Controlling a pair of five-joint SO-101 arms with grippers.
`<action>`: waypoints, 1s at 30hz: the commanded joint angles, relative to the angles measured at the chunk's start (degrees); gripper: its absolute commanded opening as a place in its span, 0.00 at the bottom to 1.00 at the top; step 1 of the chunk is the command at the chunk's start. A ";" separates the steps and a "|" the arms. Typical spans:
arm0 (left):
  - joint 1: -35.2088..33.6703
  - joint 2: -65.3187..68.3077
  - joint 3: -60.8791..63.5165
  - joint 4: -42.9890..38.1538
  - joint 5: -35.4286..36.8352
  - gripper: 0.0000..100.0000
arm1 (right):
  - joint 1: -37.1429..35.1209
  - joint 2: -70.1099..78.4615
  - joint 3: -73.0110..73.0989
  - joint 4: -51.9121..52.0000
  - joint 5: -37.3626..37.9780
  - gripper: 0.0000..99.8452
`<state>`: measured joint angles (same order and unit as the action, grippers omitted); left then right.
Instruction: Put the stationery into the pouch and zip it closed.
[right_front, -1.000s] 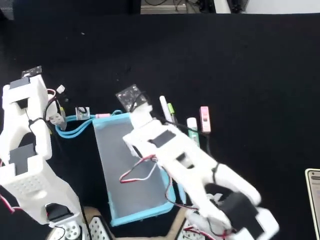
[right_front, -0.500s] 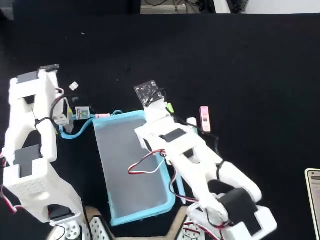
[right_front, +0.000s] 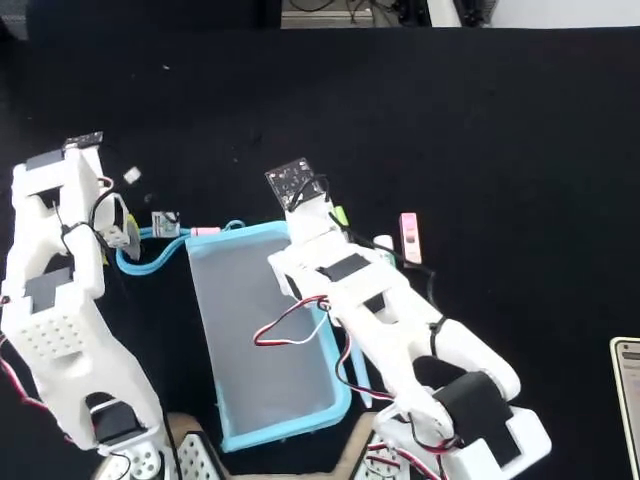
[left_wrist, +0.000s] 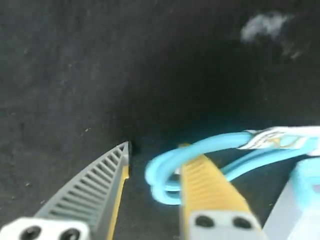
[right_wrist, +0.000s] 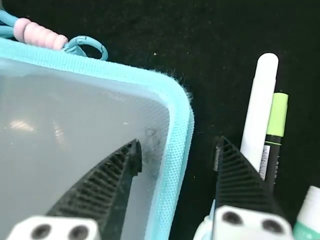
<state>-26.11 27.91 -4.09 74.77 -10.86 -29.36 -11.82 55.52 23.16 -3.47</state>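
Right wrist view: spread right pincer (right_wrist: 176, 145) straddled the corner of the translucent, turquoise-edged zip pouch (right_wrist: 75, 115).
Pouch lay flat on the black desk (right_front: 500, 150); left pincer (left_wrist: 155, 148), also spread, sat at its turquoise cord loop (left_wrist: 210, 145).

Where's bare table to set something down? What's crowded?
Free: the table beyond the pouch and pens, and right of the pink piece. Crowded: the pouch's right rim by the pens, straddled by the right jaws; the strap by the left arm.

Pens (right_front: 341, 216) largely hidden under right arm (right_front: 372, 300); blue strap (left_wrist: 215, 144) blurred
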 joint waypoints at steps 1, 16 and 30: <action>2.15 0.62 -9.27 -1.23 4.57 0.03 | 0.97 0.13 -2.59 -1.41 0.26 0.24; 21.58 -4.22 -49.10 26.20 6.07 0.03 | 0.70 -16.40 7.43 -5.45 0.09 0.24; 37.05 -26.55 -46.64 25.85 6.77 0.03 | 1.93 -48.57 23.08 -7.74 0.09 0.24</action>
<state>5.36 7.16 -50.07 100.62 -4.26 -29.36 -53.05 77.93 15.52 -3.47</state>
